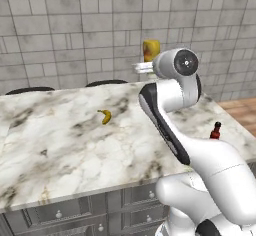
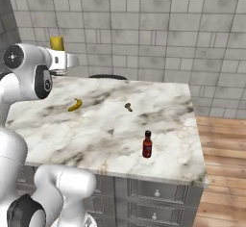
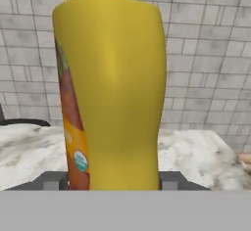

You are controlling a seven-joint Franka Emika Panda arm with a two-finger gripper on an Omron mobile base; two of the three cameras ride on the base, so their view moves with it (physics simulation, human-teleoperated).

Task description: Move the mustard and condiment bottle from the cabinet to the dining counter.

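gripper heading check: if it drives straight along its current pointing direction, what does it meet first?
Apart from the mustard already between its fingers, the gripper points level above the dining counter toward the grey tiled wall. That wall looks first in line, though depth is unclear.

Both base cams share dining counter [image 1: 60, 145]; hand cam close on mustard [image 3: 115, 93].

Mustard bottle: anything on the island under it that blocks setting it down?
Nothing visible does. The gripper holds the mustard bottle above the island's far edge; the banana and sauce bottle lie apart from it.
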